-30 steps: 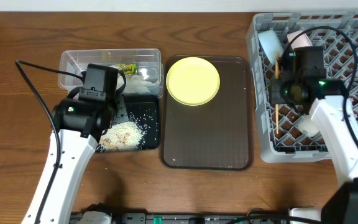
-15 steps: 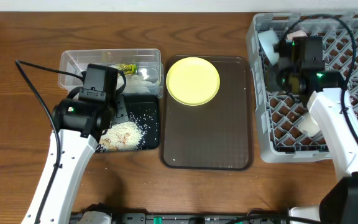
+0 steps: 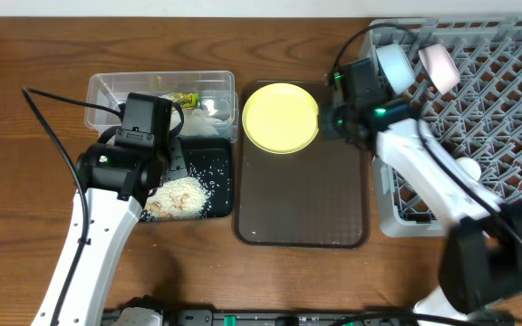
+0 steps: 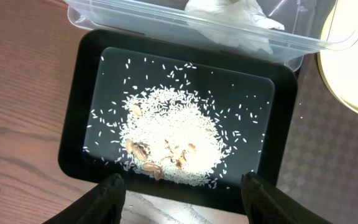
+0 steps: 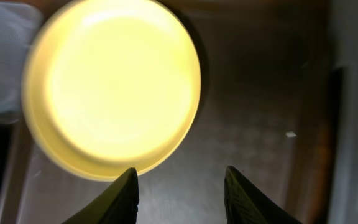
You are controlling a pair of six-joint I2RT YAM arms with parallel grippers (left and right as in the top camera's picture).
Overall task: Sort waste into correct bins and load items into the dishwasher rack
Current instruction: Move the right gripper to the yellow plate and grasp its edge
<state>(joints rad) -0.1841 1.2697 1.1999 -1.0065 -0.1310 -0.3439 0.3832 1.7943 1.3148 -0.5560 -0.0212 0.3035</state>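
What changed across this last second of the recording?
The right gripper, open and empty, swung left from over the dishwasher rack to the yellow plate on the brown tray. The left gripper, plate, rice and black tray stayed put.

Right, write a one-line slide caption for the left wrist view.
Open left gripper hovers over the black tray of rice scraps, crumpled tissue in the clear tub behind.

We see lower half of brown tray (image 3: 302,199) bare: open lane at frame centre. Yellow plate (image 3: 281,118) fills tray's upper left. Rack (image 3: 381,195) wall blocks tray's right edge, our right arm (image 3: 424,177) slanting across it. Our left arm (image 3: 107,217) overhangs black tray (image 3: 217,177); clear tub (image 3: 152,89) touches its top edge. Table (image 3: 25,181) bare at far left.
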